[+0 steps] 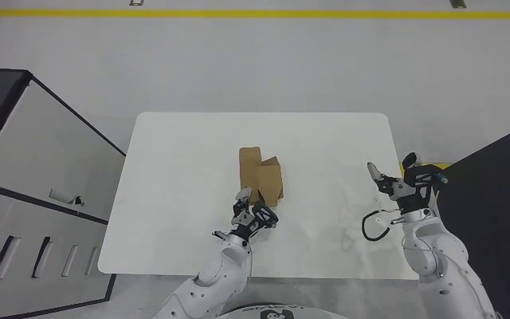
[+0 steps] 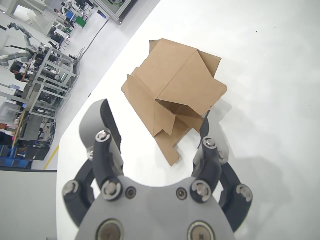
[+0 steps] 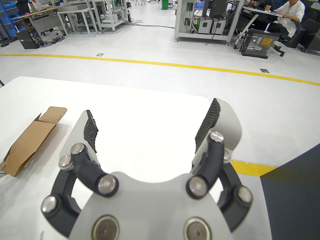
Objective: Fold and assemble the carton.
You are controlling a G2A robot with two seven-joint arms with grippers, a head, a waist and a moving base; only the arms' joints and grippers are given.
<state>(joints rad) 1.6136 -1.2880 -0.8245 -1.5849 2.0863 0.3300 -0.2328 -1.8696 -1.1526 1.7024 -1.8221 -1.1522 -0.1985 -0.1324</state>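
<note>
On the white table (image 1: 335, 143), about at its middle, the brown carton (image 1: 261, 175) is seen lying half folded: one panel is flat against the surface and others are raised over it, so that an open pocket is formed at the near end. Its long axis is directed from the near edge of the table toward the far edge, so one short end is turned to the robot. Just at this near end the left gripper (image 1: 253, 206) is held, with its jaws apart and nothing taken between them; in the left wrist view the open end of the carton is found straight ahead of the jaws, and one fingertip (image 2: 205, 126) is seen against the edge of the cardboard (whether it is touched there cannot be told). The right gripper (image 3: 151, 106) is held near the right edge of the table, well apart from the carton, its jaws also spread and empty. It is judged that the left arm is much the nearer one, and that the coming move would be made by it along the long axis, onto the raised flaps at the near end.
</note>
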